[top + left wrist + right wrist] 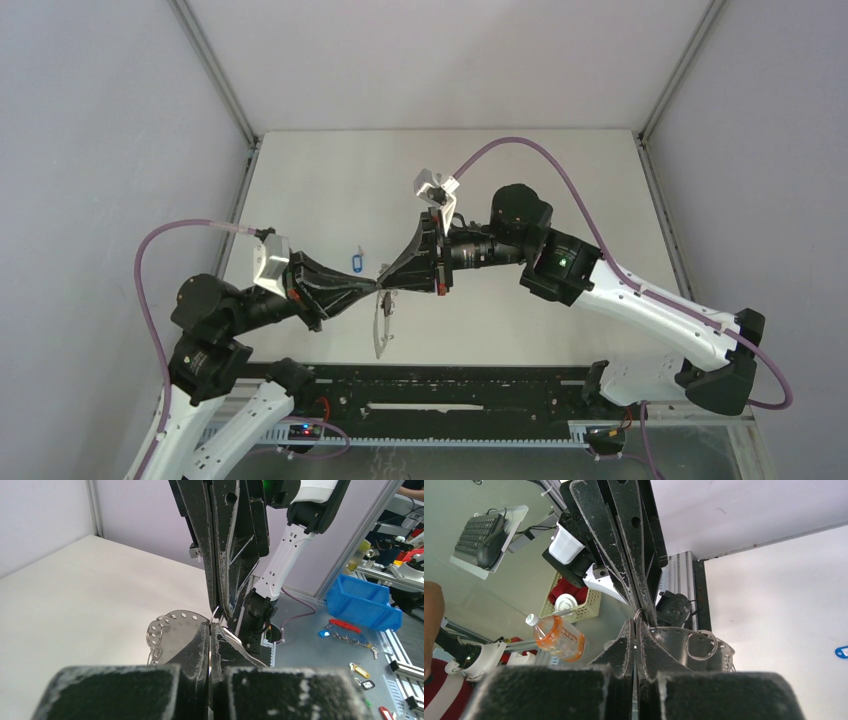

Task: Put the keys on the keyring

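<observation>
My two grippers meet tip to tip above the table's near middle, the left gripper point(375, 288) coming from the left and the right gripper point(389, 284) from the right. The keyring point(381, 328) hangs below them as a thin grey piece. In the left wrist view it is a curved metal strip with holes point(175, 624) and small rings along its edge. Both grippers point(210, 626) point(635, 628) are shut, each with a silver sliver between its jaws, and a small ring point(639, 614) pokes out where the tips meet. The blue-headed key point(357, 262) point(841, 652) lies on the table. The black-headed key shows just below the gripper tips, beside the keyring.
White table with grey walls on three sides and a black slotted rail point(450, 400) along the near edge. Beyond the table are a blue bin point(362, 602), loose key tags point(360, 670) and an orange bottle point(558, 636).
</observation>
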{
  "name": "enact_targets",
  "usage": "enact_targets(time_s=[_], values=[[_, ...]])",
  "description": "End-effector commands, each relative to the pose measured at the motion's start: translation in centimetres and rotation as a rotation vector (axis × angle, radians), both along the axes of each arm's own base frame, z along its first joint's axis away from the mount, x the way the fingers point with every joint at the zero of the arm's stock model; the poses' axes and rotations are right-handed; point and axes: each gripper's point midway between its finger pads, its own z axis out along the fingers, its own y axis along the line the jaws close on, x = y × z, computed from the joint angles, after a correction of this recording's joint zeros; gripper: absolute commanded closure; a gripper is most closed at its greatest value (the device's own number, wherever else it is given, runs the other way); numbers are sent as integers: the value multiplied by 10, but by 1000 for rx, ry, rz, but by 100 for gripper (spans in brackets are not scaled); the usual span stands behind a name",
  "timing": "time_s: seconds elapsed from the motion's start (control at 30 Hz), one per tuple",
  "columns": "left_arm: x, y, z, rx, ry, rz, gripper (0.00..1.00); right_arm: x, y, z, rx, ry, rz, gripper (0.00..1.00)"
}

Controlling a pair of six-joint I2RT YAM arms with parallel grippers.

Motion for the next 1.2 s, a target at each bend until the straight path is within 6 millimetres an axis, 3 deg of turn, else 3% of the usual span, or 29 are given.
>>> enact_targets(time_s=[0.0,0.07,0.2,0.3,0.6,1.17], values=[[2,-1,0,2,-38,1,100,-2,-6,0,-9,-10,-3,100],[1,-2,-6,29,-33,-15,97,3,-11,-1,-39,-13,-29,100],[-6,-6,-20,112,-55,-90,70,1,-15,-12,-168,-14,-23,100],[-11,-5,-28,195,-93,-138,63,-2,-14,-22,-280,-25,1,100],[-19,1,-43,313,-188,-199,70,-16,-14,-35,-471,-77,84,100],[-41,0,-54,312,-121,-324,82,-28,10,-41,-536,-124,200,100]])
